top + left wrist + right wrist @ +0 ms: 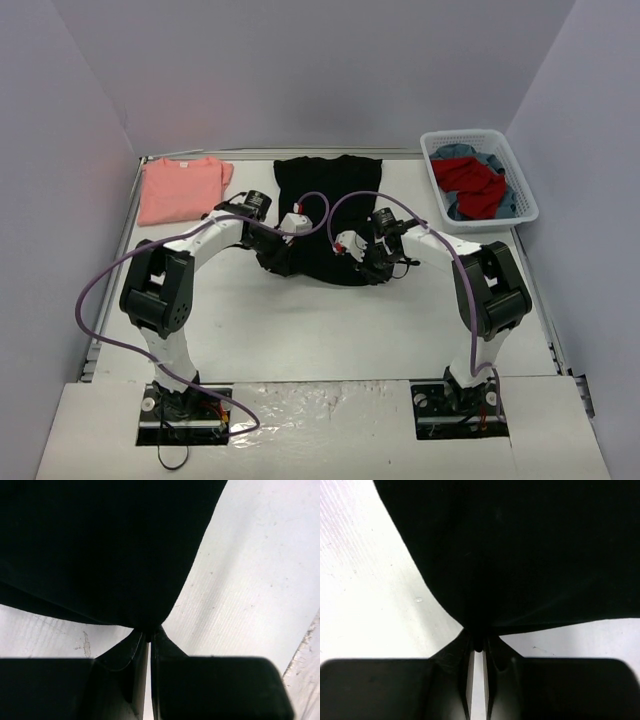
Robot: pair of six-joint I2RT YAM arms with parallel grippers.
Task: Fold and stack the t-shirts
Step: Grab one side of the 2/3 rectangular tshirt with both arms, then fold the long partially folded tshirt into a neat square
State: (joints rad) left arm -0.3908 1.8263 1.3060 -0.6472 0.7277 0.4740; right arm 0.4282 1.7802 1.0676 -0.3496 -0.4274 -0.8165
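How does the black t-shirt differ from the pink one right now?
The black t-shirt is larger and lies mid-table; the pink t-shirt is smaller, at the far left corner. The left gripper and right gripper pinch the black t-shirt's near edge; the pink t-shirt is untouched. Both lie on the table.

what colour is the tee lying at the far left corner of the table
The tee is salmon pink, clearest in the top external view.
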